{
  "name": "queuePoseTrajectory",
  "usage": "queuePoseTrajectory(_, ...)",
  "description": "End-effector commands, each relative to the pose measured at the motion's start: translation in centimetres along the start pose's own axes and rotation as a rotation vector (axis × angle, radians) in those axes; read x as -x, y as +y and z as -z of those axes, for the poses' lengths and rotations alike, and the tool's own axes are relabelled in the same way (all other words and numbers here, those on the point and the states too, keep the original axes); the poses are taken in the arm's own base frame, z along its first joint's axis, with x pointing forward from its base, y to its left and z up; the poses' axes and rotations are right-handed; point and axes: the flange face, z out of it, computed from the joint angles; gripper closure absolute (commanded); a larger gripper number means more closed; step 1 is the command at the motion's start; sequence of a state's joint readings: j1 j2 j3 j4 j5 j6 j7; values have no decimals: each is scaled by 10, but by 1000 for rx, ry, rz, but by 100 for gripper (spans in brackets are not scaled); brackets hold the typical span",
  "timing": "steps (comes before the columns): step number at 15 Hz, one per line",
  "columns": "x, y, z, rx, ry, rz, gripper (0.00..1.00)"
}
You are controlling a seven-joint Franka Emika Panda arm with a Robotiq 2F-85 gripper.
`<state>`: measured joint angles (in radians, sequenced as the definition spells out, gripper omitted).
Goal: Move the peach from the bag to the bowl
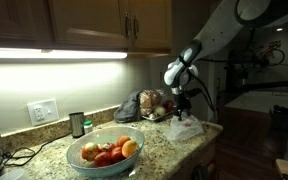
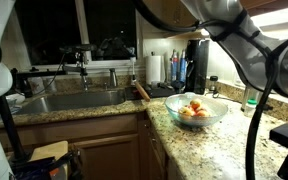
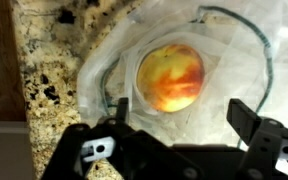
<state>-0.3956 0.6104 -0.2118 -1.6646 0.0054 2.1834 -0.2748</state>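
There is one peach (image 3: pixel 170 77), one bag (image 3: pixel 234 60), one bowl (image 1: pixel 89 165) and one pincer (image 3: pixel 182 116) with two black fingers (image 3: pixel 246 118). The peach lies inside the bag on the speckled stone counter (image 3: pixel 44 70). In an exterior view the bag (image 1: pixel 184 128) sits near the counter's far end, well apart from the bowl. In the wrist view the peach lies just past the fingertips, in line with the gap between them, touching neither. The fingers are spread wide apart and grip nothing. The peach is round and smooth, yellow with red. The bag is thin, see-through and crinkly. The bowl is wide, shallow and pale blue-green, with several fruits inside; I cannot count them.
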Motion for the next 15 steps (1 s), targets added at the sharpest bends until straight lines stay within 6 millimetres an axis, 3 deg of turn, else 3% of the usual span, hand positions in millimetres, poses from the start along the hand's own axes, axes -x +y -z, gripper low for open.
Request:
queuePoseTrajectory(1, 7, 2, 10, 20, -48, -45, 0)
queuePoseTrajectory(8, 12, 18, 12, 41, -72, -93, 0)
queuePoseTrajectory(15, 15, 16, -2, 26, -120, -86, 0)
